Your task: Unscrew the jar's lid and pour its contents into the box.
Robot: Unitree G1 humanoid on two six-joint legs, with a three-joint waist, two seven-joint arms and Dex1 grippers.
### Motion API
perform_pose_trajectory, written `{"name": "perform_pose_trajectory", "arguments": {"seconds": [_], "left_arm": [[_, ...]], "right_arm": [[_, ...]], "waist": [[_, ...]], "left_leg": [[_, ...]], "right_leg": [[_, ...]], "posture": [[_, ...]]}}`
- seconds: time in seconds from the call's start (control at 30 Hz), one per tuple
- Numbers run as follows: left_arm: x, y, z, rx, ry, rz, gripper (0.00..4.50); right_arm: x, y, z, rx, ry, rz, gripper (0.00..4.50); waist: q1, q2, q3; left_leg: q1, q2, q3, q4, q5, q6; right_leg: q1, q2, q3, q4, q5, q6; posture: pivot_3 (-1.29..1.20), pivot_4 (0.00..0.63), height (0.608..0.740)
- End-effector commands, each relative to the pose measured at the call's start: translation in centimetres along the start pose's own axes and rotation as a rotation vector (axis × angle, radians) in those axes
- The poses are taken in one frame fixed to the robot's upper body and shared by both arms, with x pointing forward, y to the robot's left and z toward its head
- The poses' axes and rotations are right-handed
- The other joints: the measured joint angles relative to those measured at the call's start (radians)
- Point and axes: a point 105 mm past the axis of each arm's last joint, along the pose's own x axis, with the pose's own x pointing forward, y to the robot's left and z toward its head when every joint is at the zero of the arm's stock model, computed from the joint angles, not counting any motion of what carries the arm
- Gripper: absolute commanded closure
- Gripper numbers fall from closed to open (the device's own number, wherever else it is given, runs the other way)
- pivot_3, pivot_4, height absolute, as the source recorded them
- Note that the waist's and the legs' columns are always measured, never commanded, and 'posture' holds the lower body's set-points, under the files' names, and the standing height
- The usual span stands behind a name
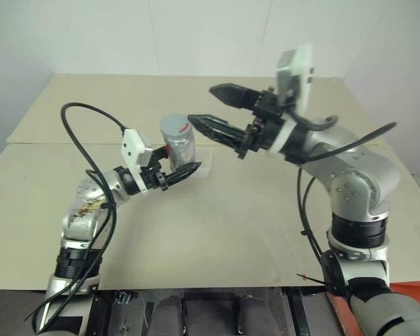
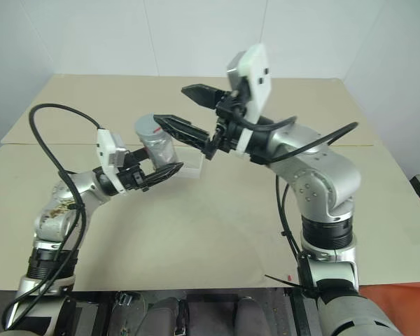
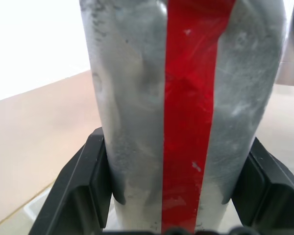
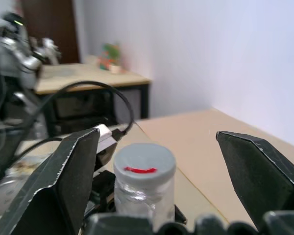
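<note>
Left end effector (image 1: pixel 178 173): clamped on the jar (image 1: pixel 177 143), held upright above the bench (image 1: pixel 217 224).
Right end effector (image 1: pixel 208 106): spread wide, empty, short of the lid (image 4: pixel 144 164).

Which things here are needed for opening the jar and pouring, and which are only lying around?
Needed:
- jar, gripped by the left end effector
- lid, on the jar
- box, behind the jar
- right end effector, open beside the lid

Lying around:
- table
- desk in the background
</note>
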Motion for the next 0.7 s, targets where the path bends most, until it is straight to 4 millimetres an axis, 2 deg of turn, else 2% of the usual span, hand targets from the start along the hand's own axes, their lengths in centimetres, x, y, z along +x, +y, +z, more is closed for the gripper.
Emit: {"name": "perform_pose_trajectory", "arguments": {"seconds": [0.03, 0.27, 0.7], "left_arm": [[0.5, 0.0, 1.1, 0.052, -0.040, 0.080, 1.69], [1.3, -1.0, 0.4, 0.044, -0.015, 0.120, 1.69], [1.2, -0.9, 0.0, 0.050, 0.006, 0.171, 1.69]], "right_arm": [[1.0, 0.0, 0.4, -0.036, 0.009, -0.077, 0.06], [2.3, -0.2, -0.7, -0.053, 0.080, -0.115, 0.06], [3.1, 0.6, -1.2, -0.046, 0.108, -0.066, 0.06]], "waist": [[0.000, 0.000, 0.000], [0.002, 0.000, 0.000], [0.000, 0.000, 0.000]], "left_leg": [[0.000, 0.000, 0.000, 0.000, 0.000, 0.000], [-0.001, 0.000, 0.000, 0.000, 0.000, 0.000], [-0.001, 0.000, 0.000, 0.000, 0.000, 0.000]], "right_leg": [[0.000, 0.000, 0.000, 0.000, 0.000, 0.000], [0.000, 0.000, -0.001, 0.000, 0.000, 0.000], [0.000, 0.000, 0.000, 0.000, 0.000, 0.000]], "posture": [[0.00, 0.150, 0.740], [0.00, 0.150, 0.740], [0.00, 0.150, 0.740]]}}
